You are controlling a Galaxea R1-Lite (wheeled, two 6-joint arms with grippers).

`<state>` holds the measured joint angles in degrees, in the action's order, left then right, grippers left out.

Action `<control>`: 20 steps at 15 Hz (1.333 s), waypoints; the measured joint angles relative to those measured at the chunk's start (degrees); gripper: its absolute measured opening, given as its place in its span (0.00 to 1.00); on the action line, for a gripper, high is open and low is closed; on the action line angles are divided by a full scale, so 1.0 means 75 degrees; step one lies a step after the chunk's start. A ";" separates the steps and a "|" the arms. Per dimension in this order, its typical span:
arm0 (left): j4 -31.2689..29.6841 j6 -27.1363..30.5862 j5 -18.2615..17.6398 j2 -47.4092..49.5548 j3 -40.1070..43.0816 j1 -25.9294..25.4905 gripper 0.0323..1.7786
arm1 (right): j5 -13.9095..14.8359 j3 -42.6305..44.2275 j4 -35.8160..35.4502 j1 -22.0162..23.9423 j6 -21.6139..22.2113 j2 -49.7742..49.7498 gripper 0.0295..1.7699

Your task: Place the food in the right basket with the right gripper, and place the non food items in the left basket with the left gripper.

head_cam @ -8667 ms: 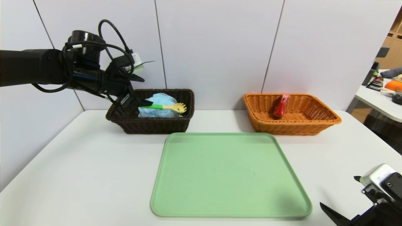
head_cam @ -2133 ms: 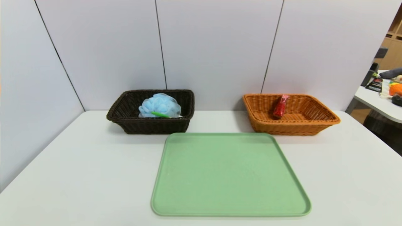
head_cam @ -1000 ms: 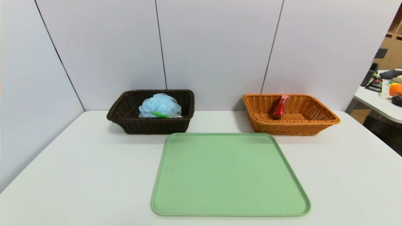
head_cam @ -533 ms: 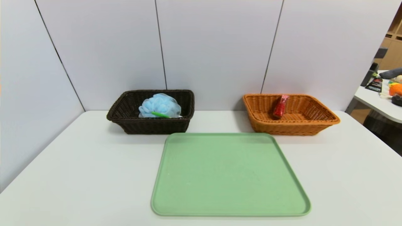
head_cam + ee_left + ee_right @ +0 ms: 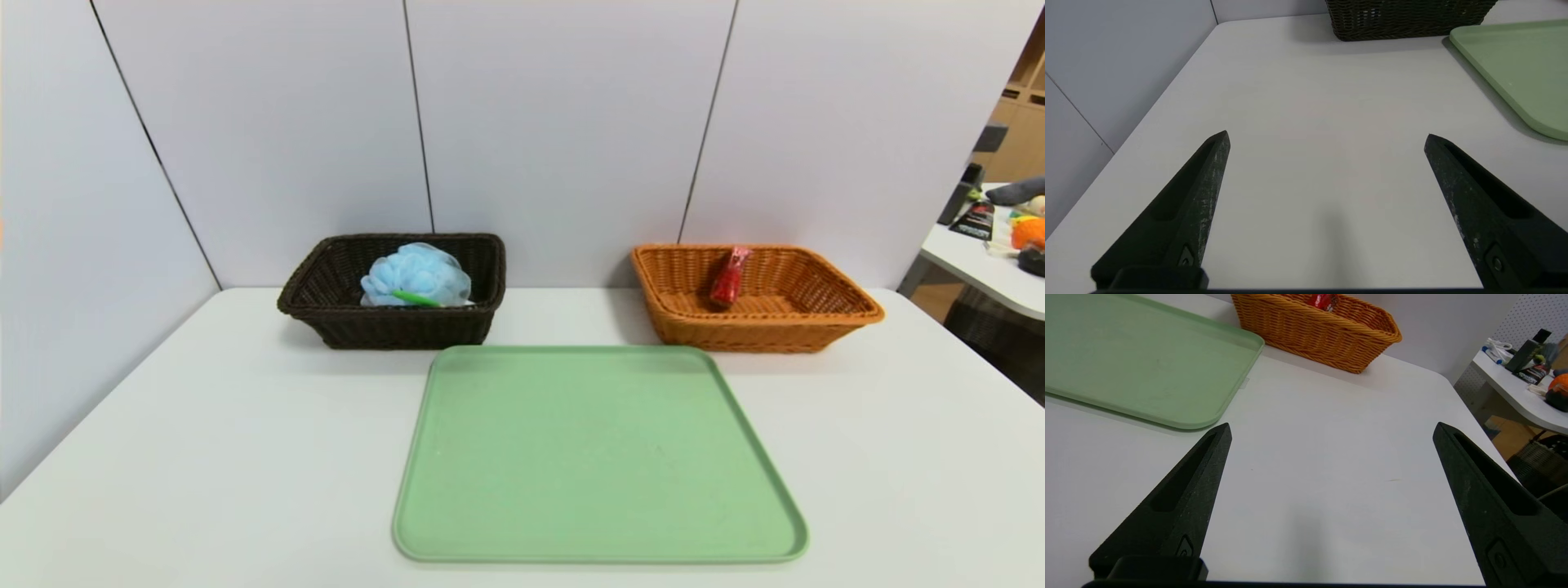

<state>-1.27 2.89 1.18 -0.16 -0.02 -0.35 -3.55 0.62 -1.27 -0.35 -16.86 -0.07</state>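
Both the left gripper (image 5: 1327,136) and right gripper (image 5: 1331,428) hang spread and empty over the white table (image 5: 204,425) (neither shows in the head view). The flat green plastic tray (image 5: 600,457) is bare — sorting looks finished, so nothing remains to grasp. Only the head view shows the blue mesh sponge (image 5: 416,273) and green-handled utensil (image 5: 416,298) in the dark brown wicker basket (image 5: 392,327); the red snack packet (image 5: 729,276) lies in the orange wicker basket (image 5: 755,327).

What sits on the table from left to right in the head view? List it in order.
Dark brown basket holding the blue bath pouf with a green-handled utensil → green tray → orange basket holding a red packet.
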 joint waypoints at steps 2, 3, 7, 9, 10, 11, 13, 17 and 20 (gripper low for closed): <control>0.0187 -0.0020 0.0000 0.0000 0.0003 -0.0003 0.95 | 0.0010 0.0002 0.0020 0.0000 0.0080 0.0000 0.96; 0.0190 -0.0026 -0.0003 0.0000 0.0003 -0.0008 0.95 | 0.0010 0.0008 0.0011 0.0000 0.0195 0.0000 0.96; 0.0184 0.0033 -0.0015 0.0000 0.0003 -0.0008 0.95 | 0.0055 -0.0003 -0.0036 0.0003 0.0466 0.0000 0.96; 0.0184 0.0059 -0.0026 0.0000 0.0003 -0.0008 0.95 | 0.0059 -0.0050 -0.0076 0.0007 0.0536 0.0000 0.96; 0.0184 0.0055 -0.0033 0.0000 0.0003 -0.0008 0.95 | 0.0052 -0.0068 -0.0059 0.0007 0.0588 0.0000 0.96; 0.0184 0.0055 -0.0033 0.0000 0.0003 -0.0008 0.95 | 0.0050 -0.0073 -0.0041 0.0007 0.0621 0.0000 0.96; 0.0182 0.0073 -0.0034 0.0000 0.0003 -0.0008 0.95 | 0.0033 -0.0076 -0.0091 0.0007 0.0808 0.0000 0.96; 0.0182 0.0135 -0.0037 0.0000 0.0003 -0.0008 0.95 | 0.0096 -0.0080 0.0228 0.0003 0.1058 0.0000 0.96; 0.0182 0.0008 -0.0034 0.0003 0.0003 -0.0008 0.95 | 0.0088 -0.0083 0.0228 0.0000 0.1250 0.0000 0.96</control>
<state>0.10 2.95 0.93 -0.13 0.00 -0.41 -2.89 0.00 0.44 -0.35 -7.49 -0.07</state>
